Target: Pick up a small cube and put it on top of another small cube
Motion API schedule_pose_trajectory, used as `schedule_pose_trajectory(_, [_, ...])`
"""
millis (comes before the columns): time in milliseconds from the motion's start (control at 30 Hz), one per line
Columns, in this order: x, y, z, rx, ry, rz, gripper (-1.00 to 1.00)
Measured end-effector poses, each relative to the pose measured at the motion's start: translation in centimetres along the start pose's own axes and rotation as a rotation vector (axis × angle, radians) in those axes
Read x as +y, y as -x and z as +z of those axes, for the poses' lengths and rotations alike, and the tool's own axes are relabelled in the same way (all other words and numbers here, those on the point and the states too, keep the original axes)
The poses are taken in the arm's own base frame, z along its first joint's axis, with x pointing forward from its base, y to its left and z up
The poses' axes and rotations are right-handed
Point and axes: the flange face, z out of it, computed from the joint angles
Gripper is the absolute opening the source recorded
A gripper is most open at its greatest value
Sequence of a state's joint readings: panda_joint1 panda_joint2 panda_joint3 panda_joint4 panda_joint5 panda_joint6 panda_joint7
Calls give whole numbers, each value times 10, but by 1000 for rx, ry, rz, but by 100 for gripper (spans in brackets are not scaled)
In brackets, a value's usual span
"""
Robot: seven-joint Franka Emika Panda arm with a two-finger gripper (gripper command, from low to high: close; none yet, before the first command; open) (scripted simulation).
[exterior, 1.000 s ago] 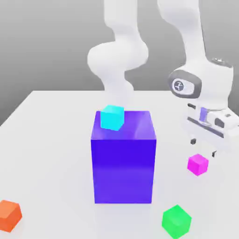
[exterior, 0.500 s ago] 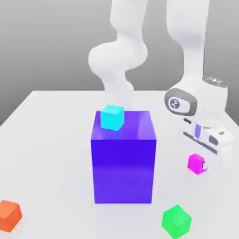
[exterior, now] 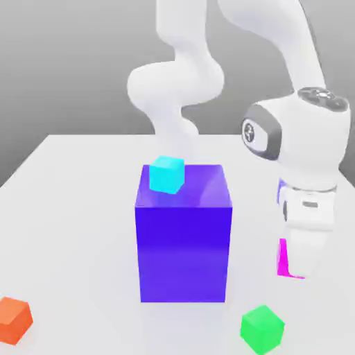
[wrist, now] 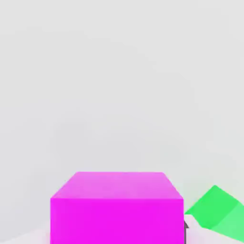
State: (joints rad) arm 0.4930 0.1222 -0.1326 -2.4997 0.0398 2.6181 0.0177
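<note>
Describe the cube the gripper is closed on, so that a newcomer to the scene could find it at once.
Start at the big blue-violet block mid-table and look to the exterior view's right, under the white gripper. The magenta cube peeks out beside it. The green cube lies nearer the camera, free.

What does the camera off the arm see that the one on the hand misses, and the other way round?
Exterior view alone: the arm, the big blue block with a cyan cube on top, an orange cube, and the table's edges. Hand view alone: the pink cube's whole top and near face, close up. Both: the pink cube, the green cube and the white table.
</note>
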Motion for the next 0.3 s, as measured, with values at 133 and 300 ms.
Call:
schedule_pose_trajectory(133, [23,-15,31,2,2,107,-100])
schedule_pose_trajectory(300, [25,-15,54,1,3,113,100])
